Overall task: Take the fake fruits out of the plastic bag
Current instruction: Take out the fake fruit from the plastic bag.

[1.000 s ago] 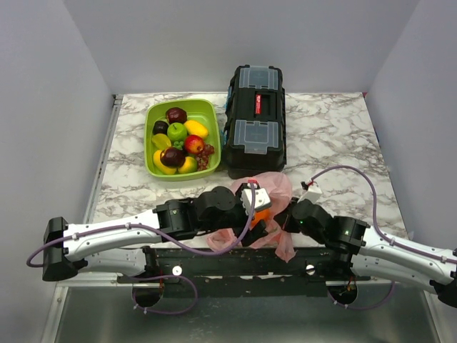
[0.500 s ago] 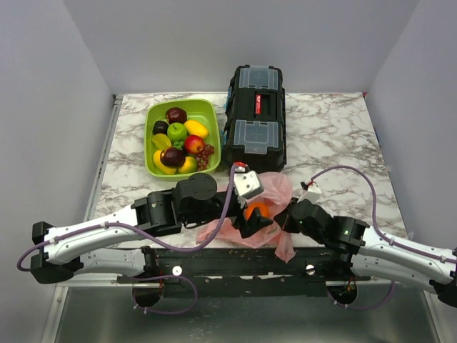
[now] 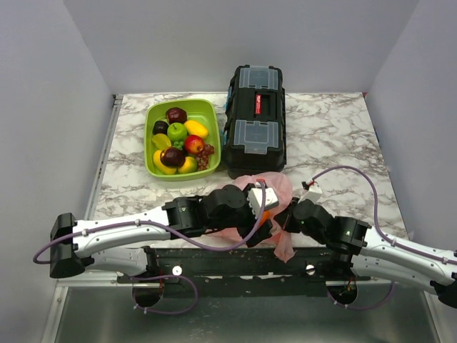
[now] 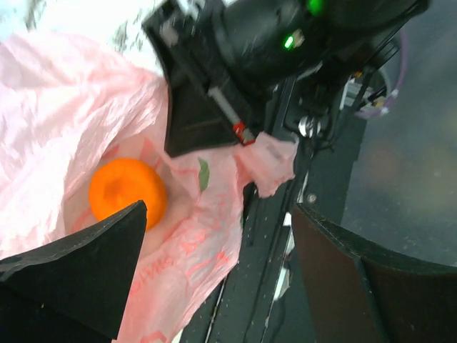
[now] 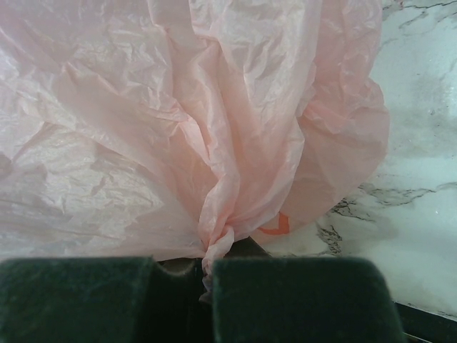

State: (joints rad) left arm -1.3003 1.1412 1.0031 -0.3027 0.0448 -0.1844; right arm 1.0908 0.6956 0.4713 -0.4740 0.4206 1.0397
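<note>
Left wrist view: my left gripper (image 4: 218,214) is spread wide and holds nothing. Just beside one finger, the orange (image 4: 127,196) lies inside the pink plastic bag (image 4: 64,107). My right gripper (image 5: 203,268) pinches a twisted fold of that bag.

Marbled white tabletop (image 3: 335,136): lime-green plastic tray (image 3: 148,139) at far left, heap of small plastic fruits (image 3: 177,132) in it. Black plastic toolbox (image 3: 255,118) just right of tray. Thin translucent pink plastic carrier bag (image 3: 280,187) before toolbox, at near edge. Small glossy orange plastic fruit (image 4: 127,194) inside bag.
</note>
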